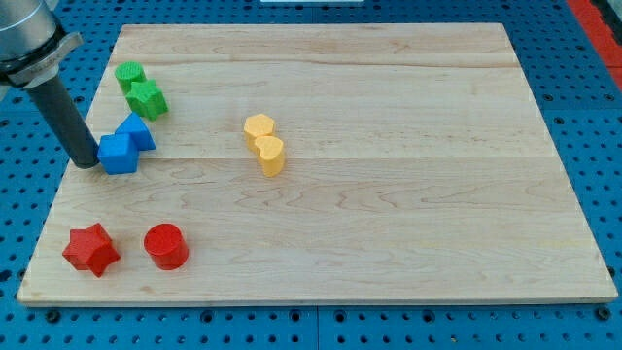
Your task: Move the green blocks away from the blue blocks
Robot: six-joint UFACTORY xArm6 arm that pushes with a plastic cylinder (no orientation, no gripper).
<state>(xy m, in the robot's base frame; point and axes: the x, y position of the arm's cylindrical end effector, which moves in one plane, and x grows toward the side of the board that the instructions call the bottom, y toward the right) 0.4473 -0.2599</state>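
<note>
Two green blocks sit at the board's upper left: a small green block [129, 74] and a green star-shaped block [148, 98] just below it, touching. Two blue blocks lie below them: a blue triangular block [136, 129] and a blue cube-like block [119, 153], touching each other. The green star is a short gap above the blue triangular block. My tip [86, 161] rests on the board just to the left of the blue cube-like block, touching or almost touching it.
Two yellow blocks [259, 128] [271, 155] sit touching near the board's middle. A red star [90, 249] and a red cylinder [165, 245] lie at the lower left. The wooden board [389, 194] rests on a blue perforated table.
</note>
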